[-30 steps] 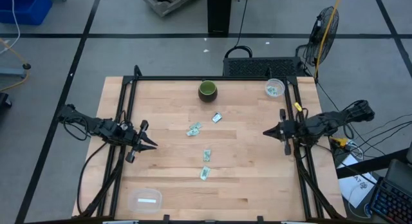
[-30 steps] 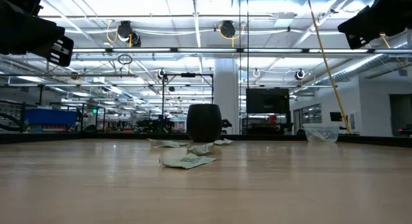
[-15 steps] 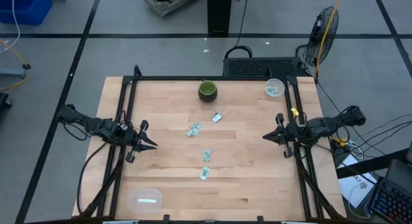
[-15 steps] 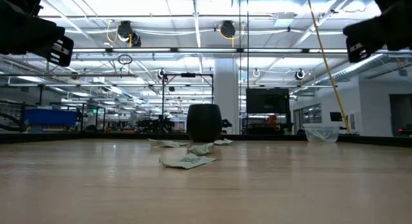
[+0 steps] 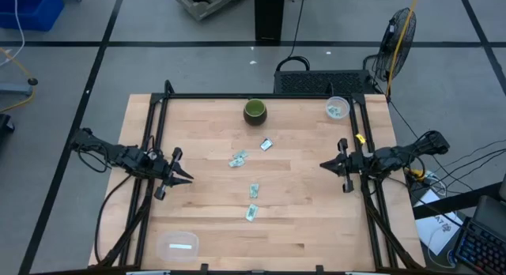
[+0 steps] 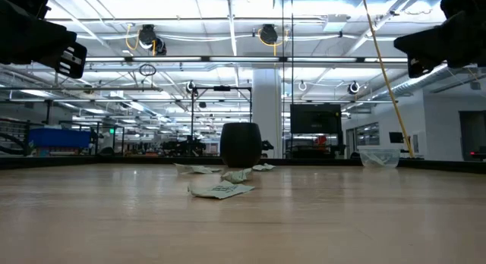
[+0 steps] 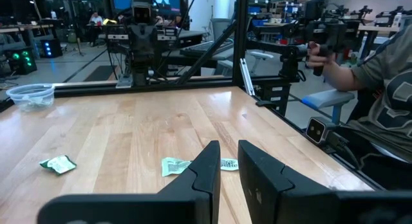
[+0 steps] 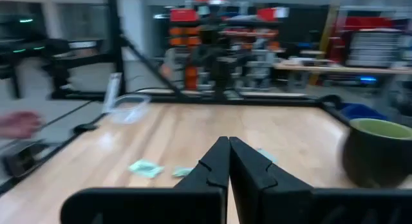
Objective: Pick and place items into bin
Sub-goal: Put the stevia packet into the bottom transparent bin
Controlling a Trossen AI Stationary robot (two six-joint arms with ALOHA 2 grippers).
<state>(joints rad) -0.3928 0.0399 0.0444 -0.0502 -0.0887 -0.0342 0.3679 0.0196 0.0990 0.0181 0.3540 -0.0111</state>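
Observation:
Several small pale green-and-white packets lie flat on the wooden table's middle; three also show in the left wrist view. A clear bin with packets in it stands at the far right corner. My left gripper hovers over the table's left side, open by a narrow gap, and is empty. My right gripper hovers over the right side, shut and empty. Both are well away from the packets.
A dark green bowl stands at the far middle. A second clear container with a white piece in it sits at the near left. A black frame edges the table. A person sits beyond the near edge.
My right gripper has gone down a little and slightly toward the table's left, staying shut. The packets lie as before.

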